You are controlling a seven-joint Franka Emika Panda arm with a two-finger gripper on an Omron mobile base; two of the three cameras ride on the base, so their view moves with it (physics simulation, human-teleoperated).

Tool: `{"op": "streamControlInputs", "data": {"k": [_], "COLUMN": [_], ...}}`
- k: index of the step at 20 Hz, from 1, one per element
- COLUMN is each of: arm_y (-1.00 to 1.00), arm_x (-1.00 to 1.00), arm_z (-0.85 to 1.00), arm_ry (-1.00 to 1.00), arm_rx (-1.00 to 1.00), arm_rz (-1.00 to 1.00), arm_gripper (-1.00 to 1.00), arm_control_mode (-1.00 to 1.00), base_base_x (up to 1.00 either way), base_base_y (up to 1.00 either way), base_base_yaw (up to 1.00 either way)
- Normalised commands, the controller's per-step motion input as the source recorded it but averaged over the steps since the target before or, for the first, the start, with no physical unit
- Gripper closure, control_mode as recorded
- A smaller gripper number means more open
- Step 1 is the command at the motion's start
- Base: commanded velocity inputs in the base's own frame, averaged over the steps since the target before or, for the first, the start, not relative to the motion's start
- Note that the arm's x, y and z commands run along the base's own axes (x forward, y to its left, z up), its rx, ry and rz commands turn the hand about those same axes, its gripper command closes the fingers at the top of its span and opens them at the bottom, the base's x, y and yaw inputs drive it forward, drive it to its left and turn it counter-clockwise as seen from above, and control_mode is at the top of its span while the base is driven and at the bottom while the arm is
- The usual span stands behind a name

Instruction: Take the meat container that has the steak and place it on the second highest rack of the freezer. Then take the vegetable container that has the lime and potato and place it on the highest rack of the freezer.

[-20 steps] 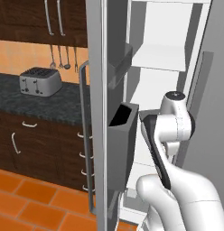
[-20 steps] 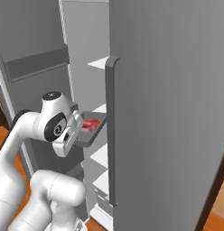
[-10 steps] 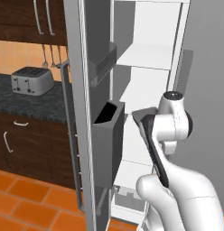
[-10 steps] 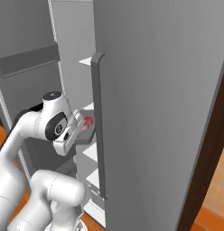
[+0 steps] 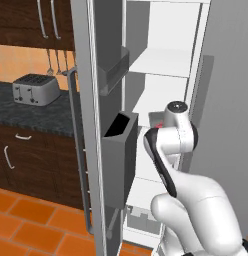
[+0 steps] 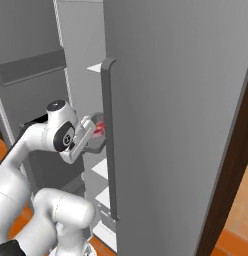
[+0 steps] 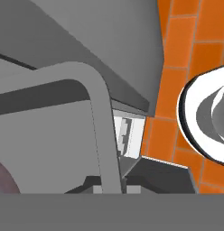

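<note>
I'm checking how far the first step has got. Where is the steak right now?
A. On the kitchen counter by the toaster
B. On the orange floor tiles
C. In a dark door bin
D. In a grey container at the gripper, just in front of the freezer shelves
D: the right base view shows the red steak lying in a grey container at the end of the arm, level with the freezer shelves.

Flat, even rendered light; soft shadows, sharp throughout.
</note>
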Motion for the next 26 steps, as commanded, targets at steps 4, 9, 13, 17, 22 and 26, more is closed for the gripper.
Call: {"op": "streamControlInputs", "data": {"k": [4, 9, 13, 17, 22, 26], "arm_y": [0.08, 0.00, 0.00, -0.04, -0.04, -0.12], "arm_x": [0.61, 0.84, 0.91, 0.84, 0.64, 0.57], "arm_z": [0.08, 0.04, 0.00, -0.01, -0.15, -0.21], "arm_ry": [-0.01, 0.00, 0.00, 0.00, 0.00, 0.00], "arm_rx": [0.00, 0.00, 0.00, 0.00, 0.00, 0.00], "arm_rz": [-0.01, -0.01, 0.00, 0.00, 0.00, 0.00], "arm_gripper": [1.00, 1.00, 1.00, 1.00, 1.00, 1.00], "arm_control_mode": [-1.00, -1.00, -1.00, -1.00, -1.00, -1.00], "base_base_x": [0.00, 0.00, 0.00, 0.00, 0.00, 0.00], "base_base_y": [0.00, 0.00, 0.00, 0.00, 0.00, 0.00], "base_base_yaw": [0.00, 0.00, 0.00, 0.00, 0.00, 0.00]}}
